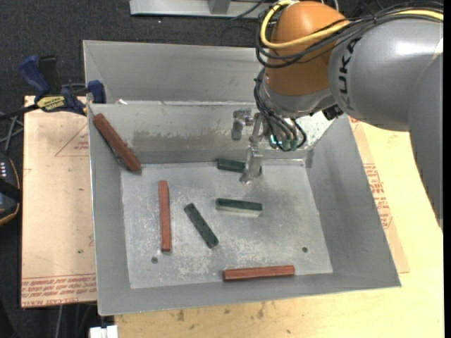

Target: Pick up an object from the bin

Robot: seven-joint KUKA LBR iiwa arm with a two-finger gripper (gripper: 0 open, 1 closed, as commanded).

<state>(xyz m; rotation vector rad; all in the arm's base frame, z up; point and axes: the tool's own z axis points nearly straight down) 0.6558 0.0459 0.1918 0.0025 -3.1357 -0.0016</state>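
A: Dark floor [42,13] round a grey bin [352,210], six bars loose inside. Nearest to the jaws?

B: Back green bar [230,165], upper middle of the frame, flat at the foot of the back wall. Jaws low, tip in front of that bar's right part. Touching or not, hard to judge.

A: And the rest?

B: Centre green bar [238,205] below the tip, clearly apart. Slanted green bar [201,225] lower left of centre. Left brown bar [164,215] lengthwise at left, lower brown bar [258,272] along the bottom edge, corner brown bar [116,143] leaning in the upper left corner. All well spread, no heap.

A: Gap between the jaws?

B: Cannot tell. Seen as one slim stem under the orange cover [303,48]. No bar visibly pinched, so probably nothing held yet.

A: Advice for the step in hand?

B: Probably a descent toward a grasp. Shift left to centre over the back green bar's middle, not its end. Turn to close across the narrow width. Mind the back wall, with little room behind. Go right down to the bin floor before closing, given so thin and flat a bar, likely to skid out. Then lift straight up and check for the bar.
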